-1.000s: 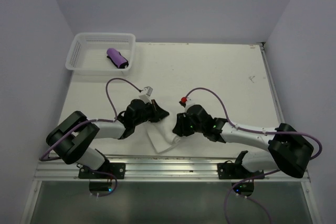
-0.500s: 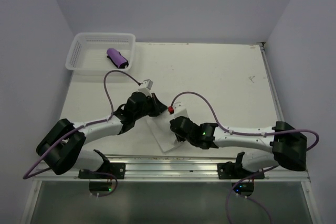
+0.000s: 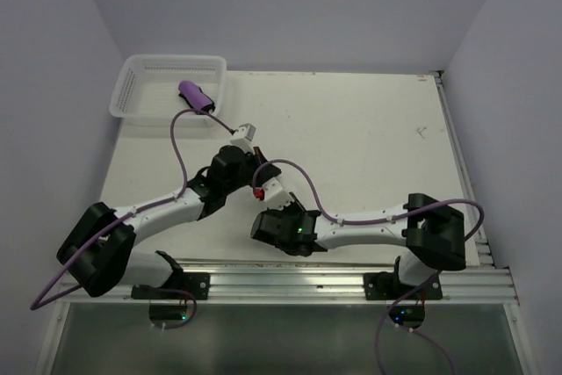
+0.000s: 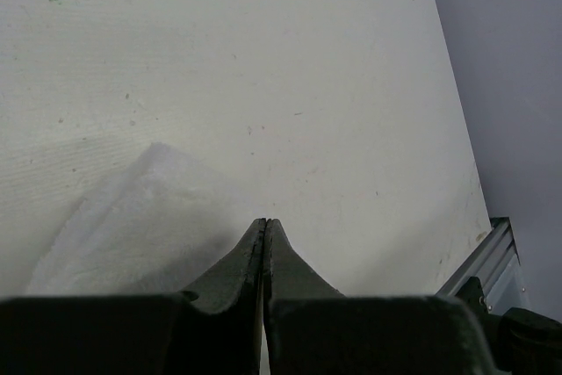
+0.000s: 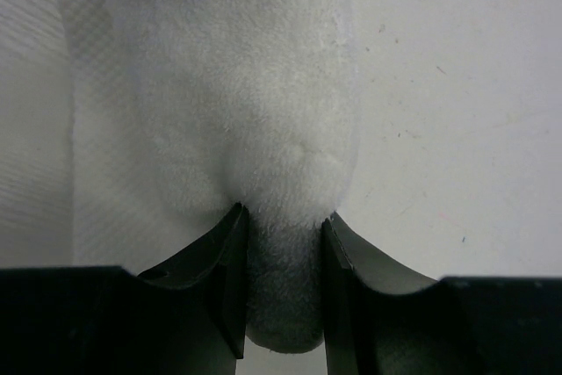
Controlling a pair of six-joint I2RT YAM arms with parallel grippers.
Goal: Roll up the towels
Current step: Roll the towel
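Clamped with the right gripper [image 5: 281,217] on a bunched fold of the white towel [image 5: 263,85]. Pressed shut at the left gripper [image 4: 265,227], just above that towel's corner, perhaps touching it. Well apart from the basket [image 3: 126,94] holding the purple towel [image 3: 196,97].

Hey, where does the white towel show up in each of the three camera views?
Top external: white towel near the centre, mostly hidden between the two arms' grippers.
Left wrist: white towel lower left, next to the left gripper.
Right wrist: white towel upper middle, bunched thick inside the right gripper.
Shared landmark: the off-white table, seen in all three.
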